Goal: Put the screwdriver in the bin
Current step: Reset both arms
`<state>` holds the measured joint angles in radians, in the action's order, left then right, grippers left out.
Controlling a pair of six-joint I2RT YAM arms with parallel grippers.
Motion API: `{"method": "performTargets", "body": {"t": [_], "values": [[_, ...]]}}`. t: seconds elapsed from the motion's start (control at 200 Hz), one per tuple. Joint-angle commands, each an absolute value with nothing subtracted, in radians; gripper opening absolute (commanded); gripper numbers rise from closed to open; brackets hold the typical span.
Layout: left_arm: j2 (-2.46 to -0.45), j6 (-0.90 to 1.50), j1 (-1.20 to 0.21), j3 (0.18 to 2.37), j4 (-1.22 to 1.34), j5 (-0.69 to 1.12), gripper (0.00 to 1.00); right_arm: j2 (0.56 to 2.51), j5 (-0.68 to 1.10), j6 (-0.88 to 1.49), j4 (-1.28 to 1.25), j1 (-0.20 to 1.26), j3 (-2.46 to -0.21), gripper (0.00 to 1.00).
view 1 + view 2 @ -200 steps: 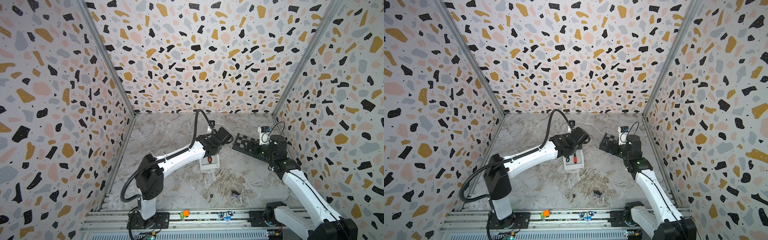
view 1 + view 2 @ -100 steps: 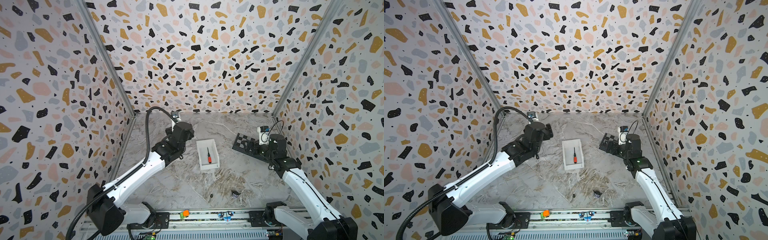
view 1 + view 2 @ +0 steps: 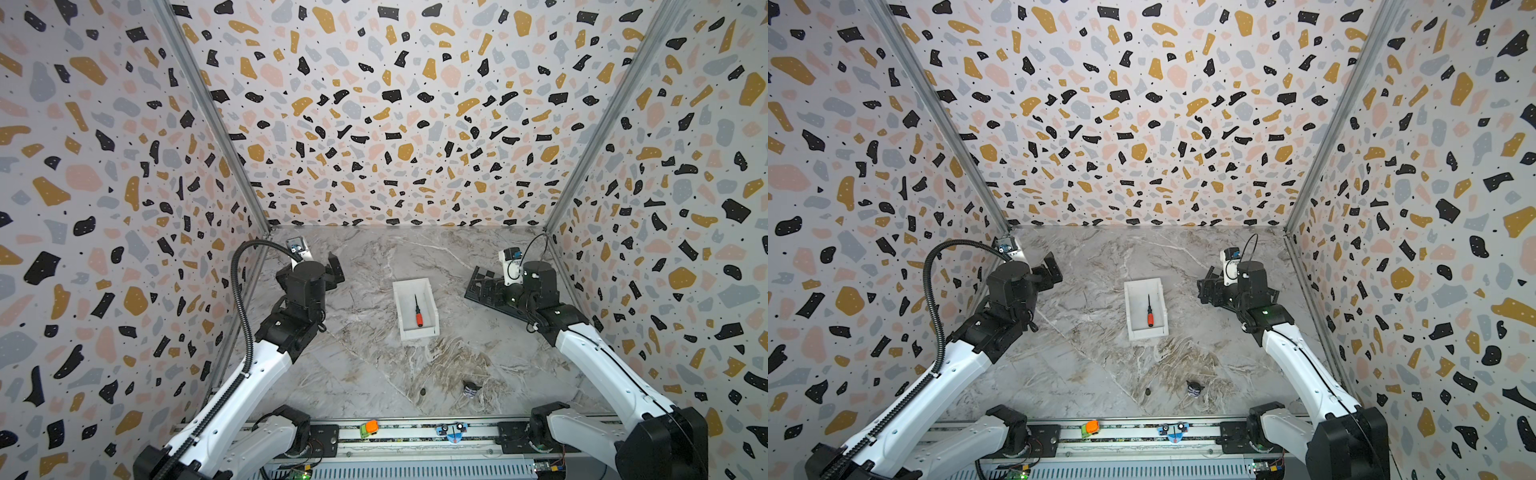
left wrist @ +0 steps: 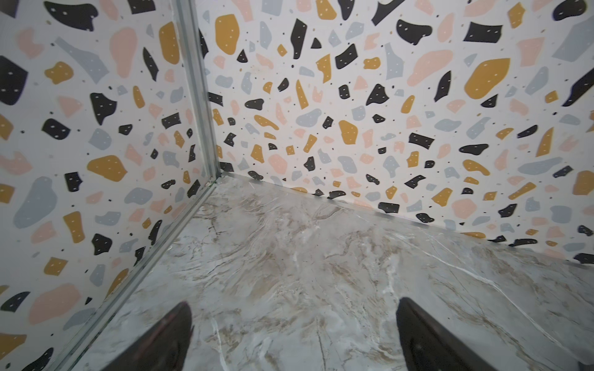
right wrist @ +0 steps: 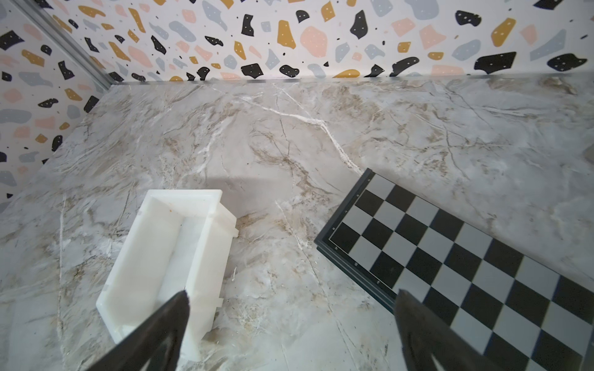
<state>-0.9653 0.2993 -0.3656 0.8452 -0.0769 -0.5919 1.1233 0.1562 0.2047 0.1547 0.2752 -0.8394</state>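
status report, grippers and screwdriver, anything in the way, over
Left gripper open, empty, near the back-left corner. Right gripper open, empty, by the checkered board. Screwdriver lying flat inside the bin. Nothing blocking.

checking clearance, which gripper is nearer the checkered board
Right. The right gripper hangs at the checkered board's edge, on the side facing the bin. The left gripper is across the bin, well apart from the board.
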Motion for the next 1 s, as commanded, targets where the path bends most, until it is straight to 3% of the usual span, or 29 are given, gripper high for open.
{"method": "performTargets", "body": {"t": [0.0,0.15,0.3,0.411,0.571,0.821,0.996], "values": [[-0.944,0.233,-0.322,0.778,0.054,-0.673,1.0,1.129,0.107,0.192,0.121,0.299,-0.879,0.99],[-0.936,0.195,-0.266,0.662,0.188,-0.657,1.0,1.094,0.086,0.182,0.051,0.297,-0.816,0.99],[-0.917,0.111,-0.222,0.484,0.448,-0.639,1.0,1.01,-0.058,0.179,0.025,0.29,-0.735,0.99],[-0.93,0.148,-0.15,0.419,0.503,-0.574,1.0,0.966,-0.14,0.145,0.0,0.276,-0.685,0.99],[-0.95,0.146,-0.122,0.311,0.621,-0.62,1.0,0.954,-0.188,0.025,-0.17,0.25,-0.548,0.99],[-1.098,0.121,-0.12,0.235,0.824,-0.497,1.0,0.952,-0.056,0.007,-0.452,0.109,-0.368,0.99],[-1.178,0.116,-0.12,0.228,0.886,-0.48,1.0,0.988,-0.067,0.022,-0.638,0.089,-0.279,0.99]]}}
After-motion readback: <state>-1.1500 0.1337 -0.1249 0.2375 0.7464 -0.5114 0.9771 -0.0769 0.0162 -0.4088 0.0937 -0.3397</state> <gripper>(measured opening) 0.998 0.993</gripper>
